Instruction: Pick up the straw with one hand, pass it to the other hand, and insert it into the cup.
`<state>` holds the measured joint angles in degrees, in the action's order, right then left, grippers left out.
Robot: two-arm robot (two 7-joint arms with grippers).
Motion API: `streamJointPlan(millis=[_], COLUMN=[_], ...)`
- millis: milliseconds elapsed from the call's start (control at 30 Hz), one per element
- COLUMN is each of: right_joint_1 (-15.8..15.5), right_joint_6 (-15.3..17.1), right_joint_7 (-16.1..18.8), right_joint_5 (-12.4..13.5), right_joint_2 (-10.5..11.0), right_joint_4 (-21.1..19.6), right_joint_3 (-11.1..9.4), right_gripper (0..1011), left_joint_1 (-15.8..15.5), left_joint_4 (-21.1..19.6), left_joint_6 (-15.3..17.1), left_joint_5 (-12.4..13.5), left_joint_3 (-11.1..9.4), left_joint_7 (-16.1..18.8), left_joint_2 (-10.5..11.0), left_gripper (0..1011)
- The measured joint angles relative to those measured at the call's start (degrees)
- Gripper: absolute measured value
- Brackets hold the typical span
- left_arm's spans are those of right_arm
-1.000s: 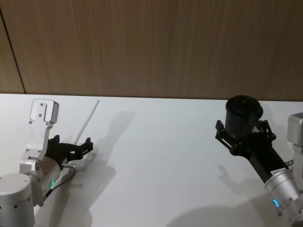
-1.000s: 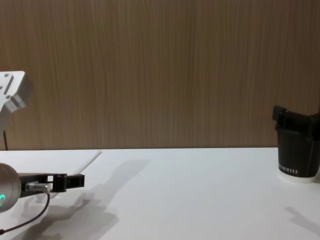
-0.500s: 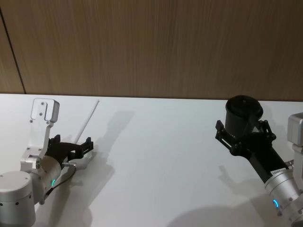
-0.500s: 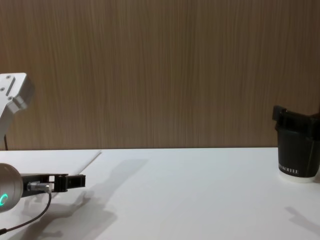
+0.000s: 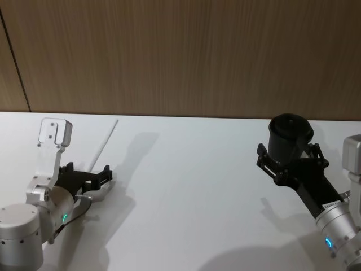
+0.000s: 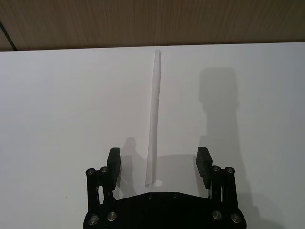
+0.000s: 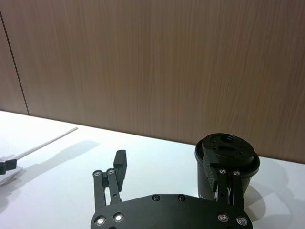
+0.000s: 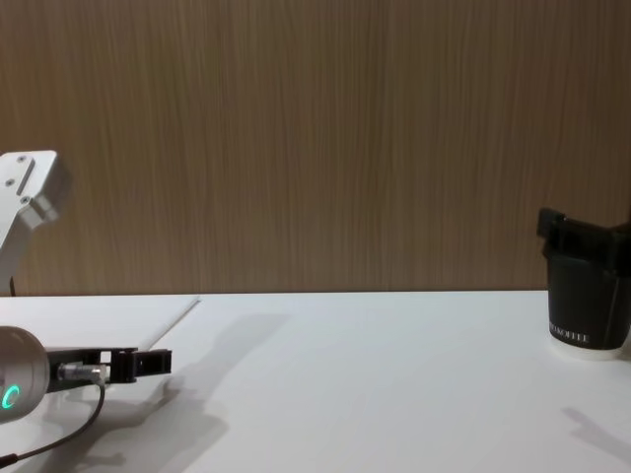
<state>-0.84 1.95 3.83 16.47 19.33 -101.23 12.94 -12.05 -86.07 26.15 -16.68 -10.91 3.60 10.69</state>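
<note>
The white straw (image 5: 104,144) lies flat on the white table, pointing toward the back wall. In the left wrist view the straw (image 6: 153,119) has its near end between the fingers of my left gripper (image 6: 158,163), which is open and not touching it. That left gripper (image 5: 100,179) hovers low over the table at the left (image 8: 148,363). The black lidded cup (image 5: 289,135) stands upright at the right (image 8: 589,301). My right gripper (image 5: 289,152) is open close in front of it. In the right wrist view one finger overlaps the cup (image 7: 212,157); no grip shows.
The white table (image 5: 192,197) stretches bare between the two arms. A brown wood-panel wall (image 5: 186,56) rises along its far edge, just beyond the straw's far tip and the cup.
My left gripper has sunk slightly toward the table at the straw's near end. The right arm, the cup and the straw have not moved.
</note>
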Motion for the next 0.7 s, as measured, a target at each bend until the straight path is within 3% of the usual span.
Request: streamJointPlan(millis=[700], right_joint_1=[0.0], right_joint_6=[0.0], right_joint_7=[0.0], right_joint_5=[0.0], right_joint_2=[0.0], right_joint_4=[0.0], right_joint_3=[0.0], right_gripper=[1001], left_joint_1=[-0.3], left_joint_4=[0.8], left_joint_6=[1.1], left_joint_5=[0.5], left_joint_3=[0.7], left_joint_7=[-0.3], left_joint_2=[-0.9], left_gripper=[1000])
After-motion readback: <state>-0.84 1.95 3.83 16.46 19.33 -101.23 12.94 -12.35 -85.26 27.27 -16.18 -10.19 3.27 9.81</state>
